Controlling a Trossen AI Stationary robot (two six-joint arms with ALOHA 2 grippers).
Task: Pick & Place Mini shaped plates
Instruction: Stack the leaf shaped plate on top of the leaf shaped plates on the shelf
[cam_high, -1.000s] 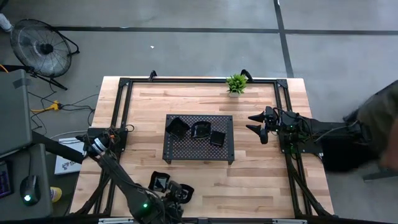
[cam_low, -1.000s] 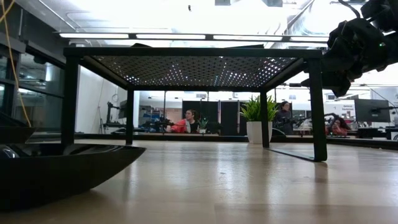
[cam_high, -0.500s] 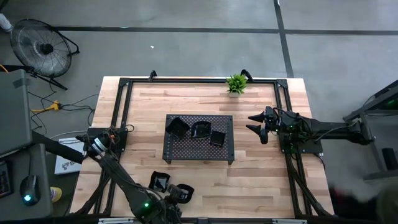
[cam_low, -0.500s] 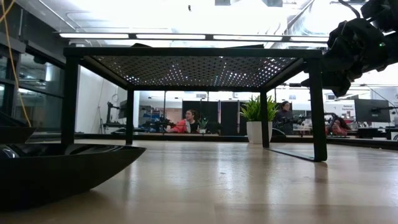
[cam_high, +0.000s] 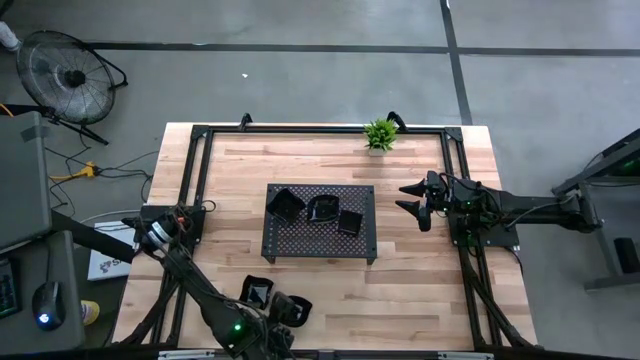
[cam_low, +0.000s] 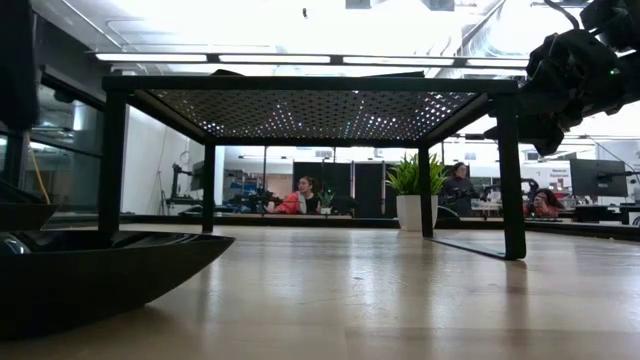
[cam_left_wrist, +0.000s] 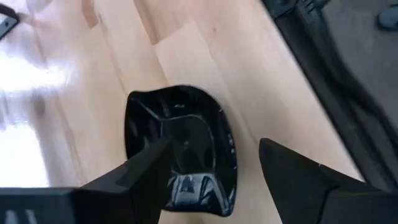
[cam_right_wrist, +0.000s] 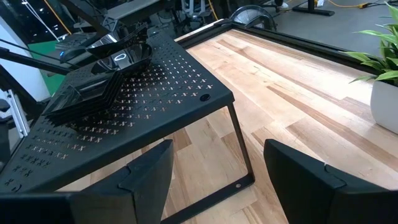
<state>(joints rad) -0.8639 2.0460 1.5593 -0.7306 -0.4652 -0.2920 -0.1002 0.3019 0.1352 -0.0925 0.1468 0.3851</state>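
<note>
both claws wide: left claw (cam_left_wrist: 211, 171) over a plate (cam_left_wrist: 180, 149), right claw (cam_high: 412, 198) beside tray (cam_high: 320, 245)

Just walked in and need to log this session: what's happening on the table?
The left gripper stands open over a black mini plate lying on the wooden table near its front edge. Three stacks of plates sit on the perforated tray. The right gripper waits open beside the tray.
</note>
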